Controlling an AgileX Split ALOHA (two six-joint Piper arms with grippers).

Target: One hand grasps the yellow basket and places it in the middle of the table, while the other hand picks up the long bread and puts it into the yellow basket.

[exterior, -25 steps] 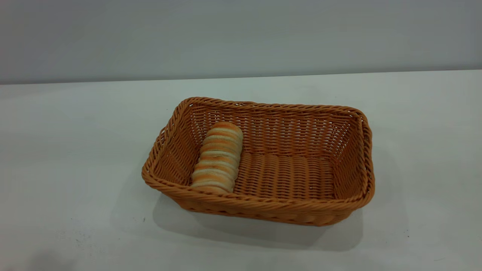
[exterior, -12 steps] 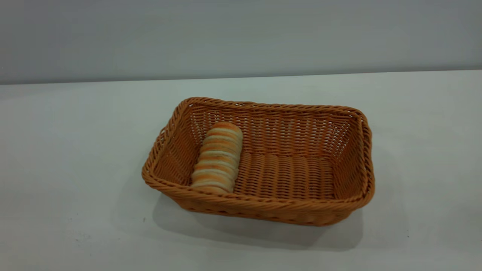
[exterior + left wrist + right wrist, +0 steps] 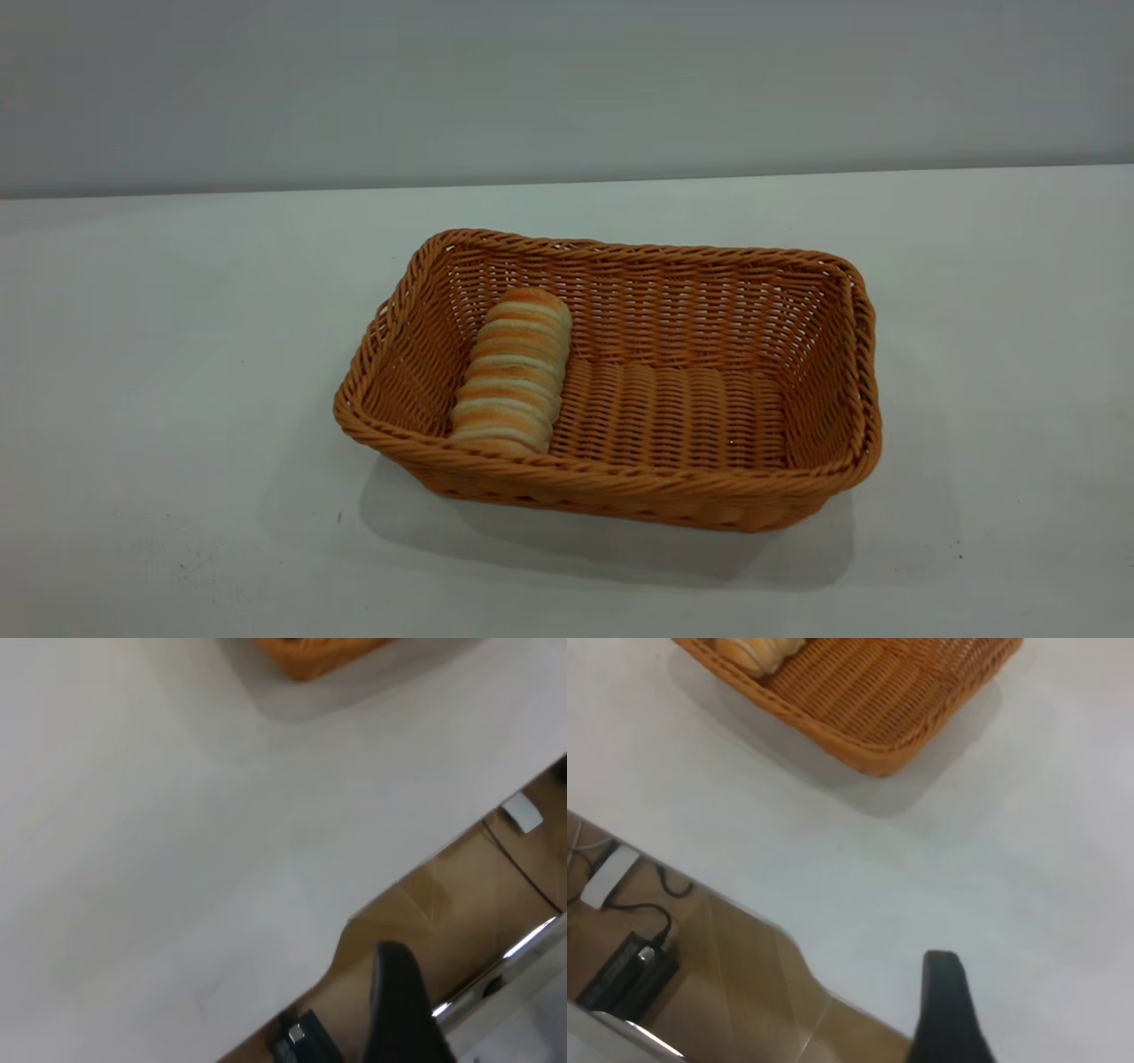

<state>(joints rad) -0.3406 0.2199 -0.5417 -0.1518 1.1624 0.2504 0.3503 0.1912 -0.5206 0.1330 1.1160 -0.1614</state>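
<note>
One dark finger (image 3: 399,1010) of the left gripper is showing at the edge of the left wrist view, hanging over the near edge of the table (image 3: 177,859); whether this gripper's fingers are spread or pressed together cannot be told. One dark finger (image 3: 946,1010) of the right gripper is likewise showing in the right wrist view, above the table's edge, and its fingers' state cannot be told either. Neither finger is touching anything, and both are sitting well apart from the basket. Neither arm is appearing in the exterior view.

The yellow basket (image 3: 620,483) is resting near the middle of the table (image 3: 159,354). It is a large rectangular woven basket in orange-tan, with flared open-weave sides, a braided rim and no handle.

The long bread (image 3: 514,372) is lying inside the basket, on its floor toward the left end, running from the near wall toward the far wall. It is a small oblong loaf with rounded ends, ribbed crosswise in alternating cream and orange-brown stripes.

Beyond the table's edge, the wrist views are showing a brown floor (image 3: 735,974) with a black box and cable (image 3: 629,966).
</note>
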